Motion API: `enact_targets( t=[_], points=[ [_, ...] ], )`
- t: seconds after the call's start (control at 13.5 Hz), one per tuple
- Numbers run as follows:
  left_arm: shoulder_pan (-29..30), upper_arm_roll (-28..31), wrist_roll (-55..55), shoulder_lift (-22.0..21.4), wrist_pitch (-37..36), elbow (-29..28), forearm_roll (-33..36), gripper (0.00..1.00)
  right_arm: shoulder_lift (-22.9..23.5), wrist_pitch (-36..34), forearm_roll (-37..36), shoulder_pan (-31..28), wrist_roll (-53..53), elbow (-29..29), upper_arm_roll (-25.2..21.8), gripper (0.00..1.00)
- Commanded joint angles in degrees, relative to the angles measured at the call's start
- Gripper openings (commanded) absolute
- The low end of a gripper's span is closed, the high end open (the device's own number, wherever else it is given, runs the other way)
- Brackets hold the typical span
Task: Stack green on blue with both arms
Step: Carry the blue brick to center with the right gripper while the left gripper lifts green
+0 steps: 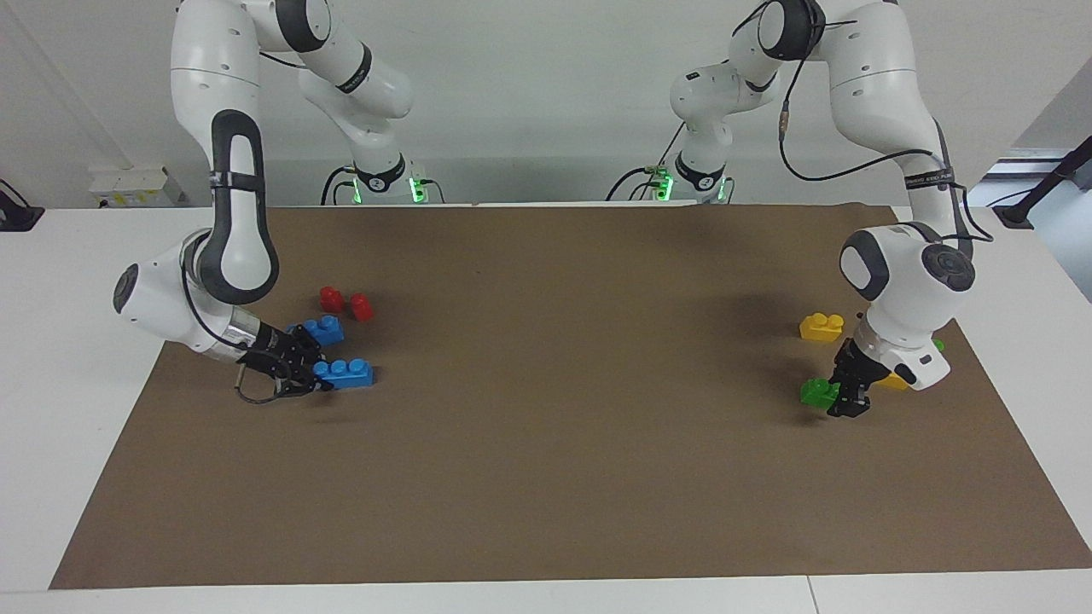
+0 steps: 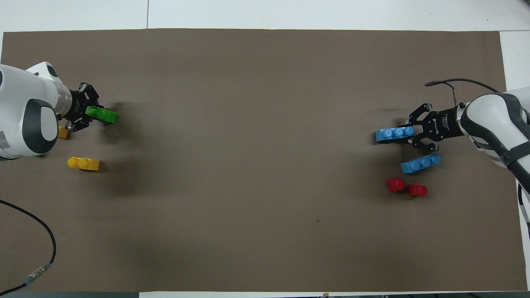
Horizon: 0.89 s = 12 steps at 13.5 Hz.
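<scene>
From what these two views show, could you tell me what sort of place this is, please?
Probably a robotics lab bench set up for manipulation trials: two white arms mounted at a white table, a brown mat as the work surface, and toy bricks laid out on it, such as the blue brick and green brick.

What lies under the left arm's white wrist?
A yellow brick end and a green sliver peek out; the wrist covers the rest. The left gripper holds a green brick beside them; the right gripper holds a blue brick.

Two blue bricks (image 2: 391,135) — two green (image 2: 102,114), two yellow (image 2: 83,163), two red (image 2: 395,185).
</scene>
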Motion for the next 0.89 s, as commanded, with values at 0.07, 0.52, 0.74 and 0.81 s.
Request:
enact_targets(
  t=[0.07,0.52,0.74,0.81],
  points=[
    [-0.95,0.81,-1.84,-0.13,0.99,-0.32,1.84,0.00,-0.96,-3.99,1.14,6.32,7.43,9.08,0.48,0.00],
    [-2.17,0.02,-2.18,-3.72,-8.83,2.23,1.41,0.00,-2.98,2.37,1.05,24.77,22.99,14.58,0.39,0.00],
    [-6.21,0.10,-10.85,-8.46,-14.10,1.88,1.41,0.00,-3.24,5.74,0.78,31.37,35.15,14.05,0.74,0.00],
    [-7.18,0.02,-12.72,-10.13,-16.82,2.05,1.41,0.00,-3.59,7.83,0.69,34.01,38.66,13.18,0.83,0.00]
  ],
)
